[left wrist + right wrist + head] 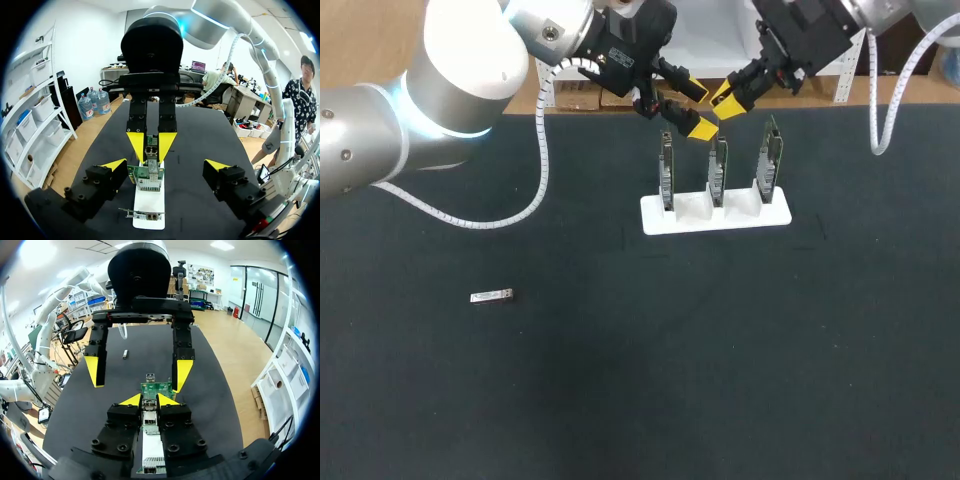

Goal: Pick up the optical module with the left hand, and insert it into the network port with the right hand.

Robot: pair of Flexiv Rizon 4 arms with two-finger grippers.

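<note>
Head camera: fixed, high behind the robot, facing down on the whole dark bench [620, 380] from a distance; both arms enter at the view's 2 upper corners. Left wrist camera: mounted on the left arm, close in, looking out past the left end effector [165, 167] and low across the bench, straight at the right end effector [151, 145]. Right wrist camera: mounted on the right arm, equally close, looking the opposite way across the bench. The 2 wrist cameras face each other. All 3 views share the white holder [715, 215] and its circuit boards [718, 165].
</note>
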